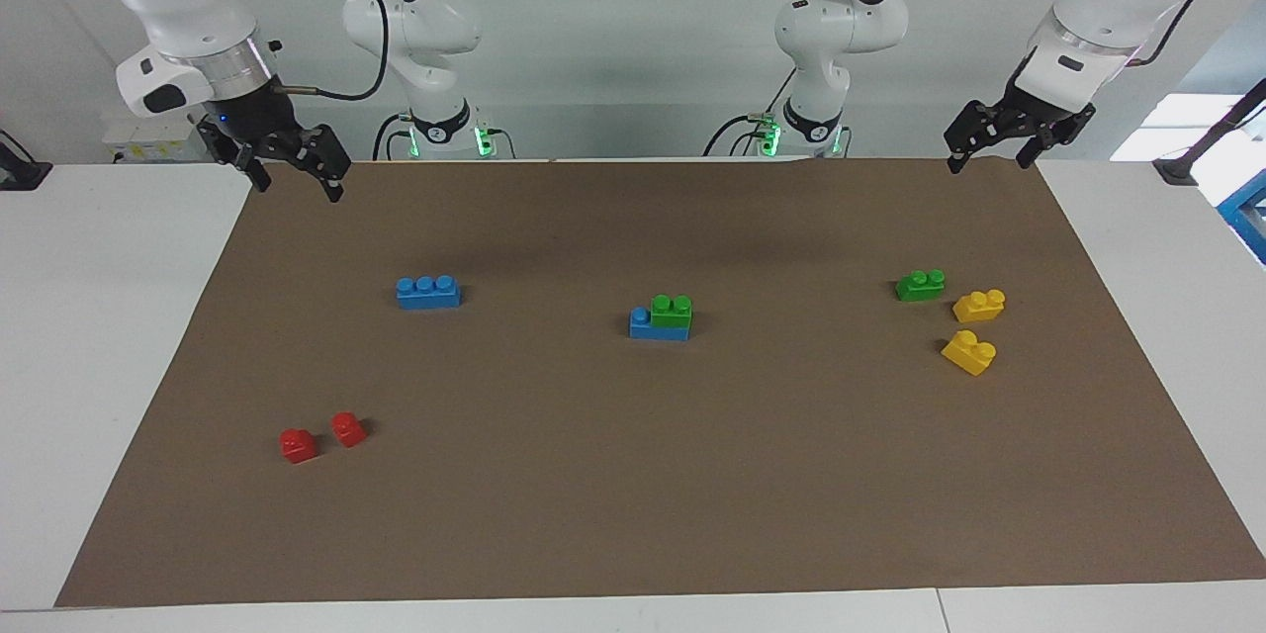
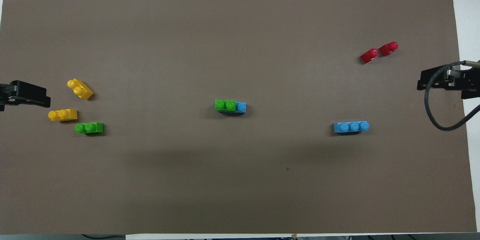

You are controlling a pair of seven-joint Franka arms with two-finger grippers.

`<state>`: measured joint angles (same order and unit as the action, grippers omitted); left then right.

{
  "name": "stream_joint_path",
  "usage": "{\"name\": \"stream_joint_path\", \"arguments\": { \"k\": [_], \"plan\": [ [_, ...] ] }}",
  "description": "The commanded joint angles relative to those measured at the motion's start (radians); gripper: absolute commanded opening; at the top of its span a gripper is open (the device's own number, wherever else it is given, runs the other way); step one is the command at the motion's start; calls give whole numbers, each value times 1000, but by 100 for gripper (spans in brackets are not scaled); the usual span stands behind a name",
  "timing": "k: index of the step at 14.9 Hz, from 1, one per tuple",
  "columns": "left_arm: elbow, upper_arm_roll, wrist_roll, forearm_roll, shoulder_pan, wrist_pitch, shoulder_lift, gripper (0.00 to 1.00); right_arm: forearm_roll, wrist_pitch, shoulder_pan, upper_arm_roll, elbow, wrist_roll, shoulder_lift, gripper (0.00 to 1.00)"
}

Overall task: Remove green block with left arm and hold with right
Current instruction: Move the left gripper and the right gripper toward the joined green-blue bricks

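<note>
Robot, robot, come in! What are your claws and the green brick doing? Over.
Left gripper and right gripper open, waiting raised at mat edges. Small green plastic two-stud brick stacked on blue plastic brick, mid-mat, untouched. Nothing blocking.

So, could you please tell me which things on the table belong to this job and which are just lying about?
Belonging to the job:
- green block stacked on the blue brick mid-table
- left gripper and right gripper, both raised at the mat's side edges

Just lying about:
- second green brick
- two yellow bricks
- lone blue brick
- two red bricks

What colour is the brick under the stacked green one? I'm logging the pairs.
Blue brick, one stud uncovered beside the green block; clearest in the facing view.
</note>
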<state>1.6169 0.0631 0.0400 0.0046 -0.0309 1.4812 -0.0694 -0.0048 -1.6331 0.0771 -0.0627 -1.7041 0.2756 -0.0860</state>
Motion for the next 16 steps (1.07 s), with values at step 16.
{"name": "stream_joint_path", "arguments": {
  "k": [16],
  "plan": [
    [195,0,654,-37,132,54,-110,100,503,-37,-28,-8,-118,974,103,99]
  ]
}}
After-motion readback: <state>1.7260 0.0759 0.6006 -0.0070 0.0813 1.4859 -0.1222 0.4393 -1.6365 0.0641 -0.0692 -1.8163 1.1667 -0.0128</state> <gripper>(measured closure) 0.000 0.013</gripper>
